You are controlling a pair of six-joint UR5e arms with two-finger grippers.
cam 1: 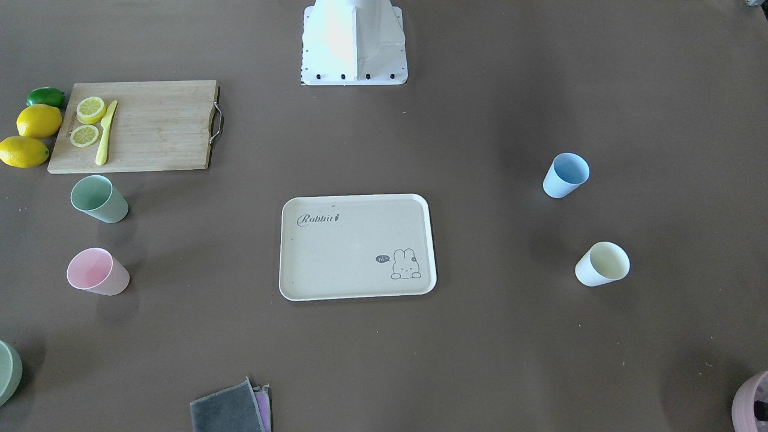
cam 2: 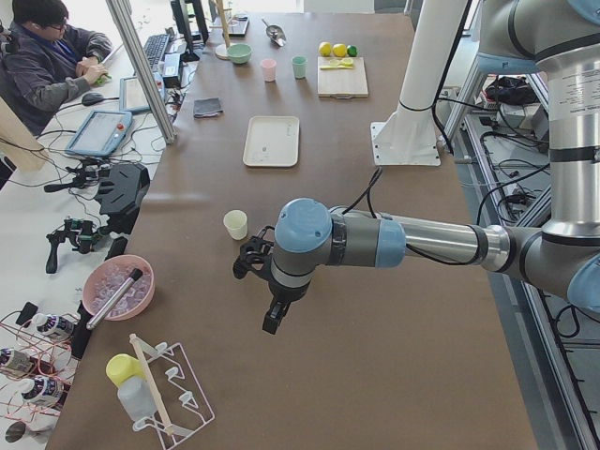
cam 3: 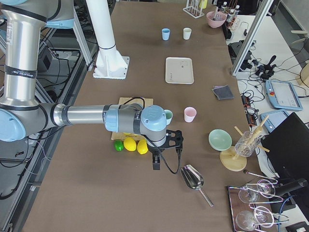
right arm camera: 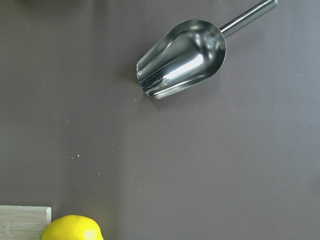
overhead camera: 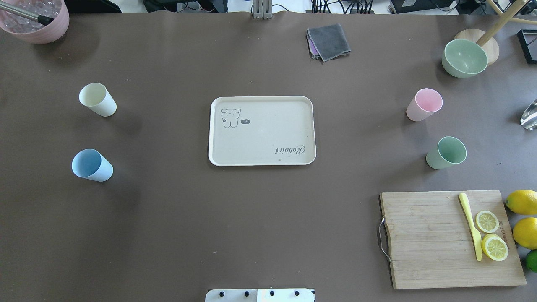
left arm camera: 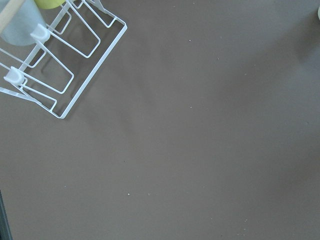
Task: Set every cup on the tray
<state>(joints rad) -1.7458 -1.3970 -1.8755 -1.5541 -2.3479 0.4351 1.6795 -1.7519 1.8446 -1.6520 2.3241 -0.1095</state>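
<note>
Left arm (cam 2: 422,244): forearm level, stretched over the worktop's left end. Left gripper (cam 2: 272,322) points down, clear of the surface. Right arm (cam 3: 82,116): same pose over the right end, right gripper (cam 3: 157,163) pointing down. Jaw state unreadable on both.

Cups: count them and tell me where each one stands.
4. Robot's left of the tray: pale yellow cup, light blue cup. Robot's right: pink cup, sage green cup. None is on the tray; none seems hidden.

Left gripper (cam 2: 273,322), right gripper (cam 3: 157,163): side views only, jaw state unreadable. Green bowl (cam 1: 7,372), far right corner: whole; lime (overhead camera: 532,260), right edge: cropped.
</note>
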